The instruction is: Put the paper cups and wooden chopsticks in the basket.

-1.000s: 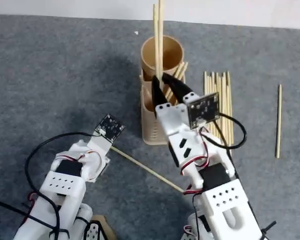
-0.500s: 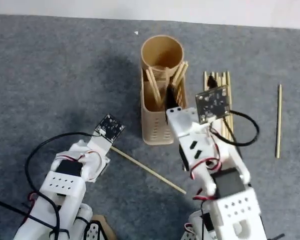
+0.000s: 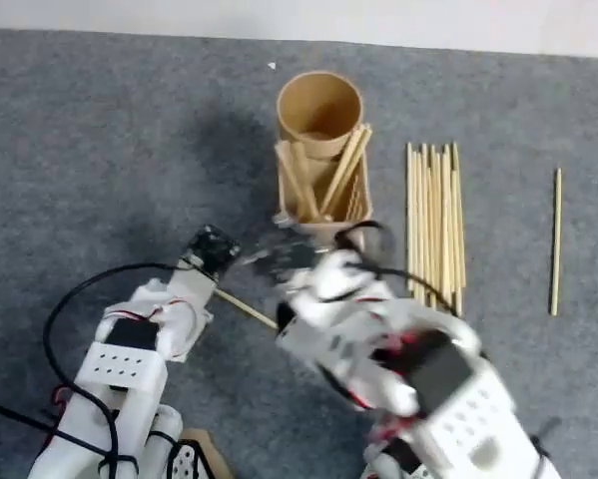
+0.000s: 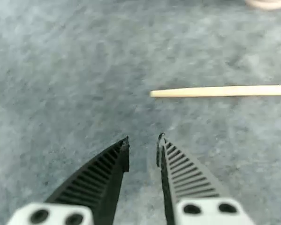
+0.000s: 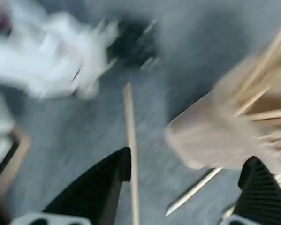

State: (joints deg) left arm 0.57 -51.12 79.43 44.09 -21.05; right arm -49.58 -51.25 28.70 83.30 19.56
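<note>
Right gripper [image 5: 187, 171] now beside basket [image 5: 206, 140] edge

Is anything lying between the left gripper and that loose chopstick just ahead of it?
Nothing visible. Bare carpet lies between the left gripper, its jaws slightly parted, and the chopstick beyond its tips.

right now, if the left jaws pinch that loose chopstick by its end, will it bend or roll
The chopstick looks like thin straight wood, so probably stiff and very light. Held at its tip it may pivot in the grip rather than bend. Pushed, it could roll, though the fuzzy carpet should damp that.
</note>
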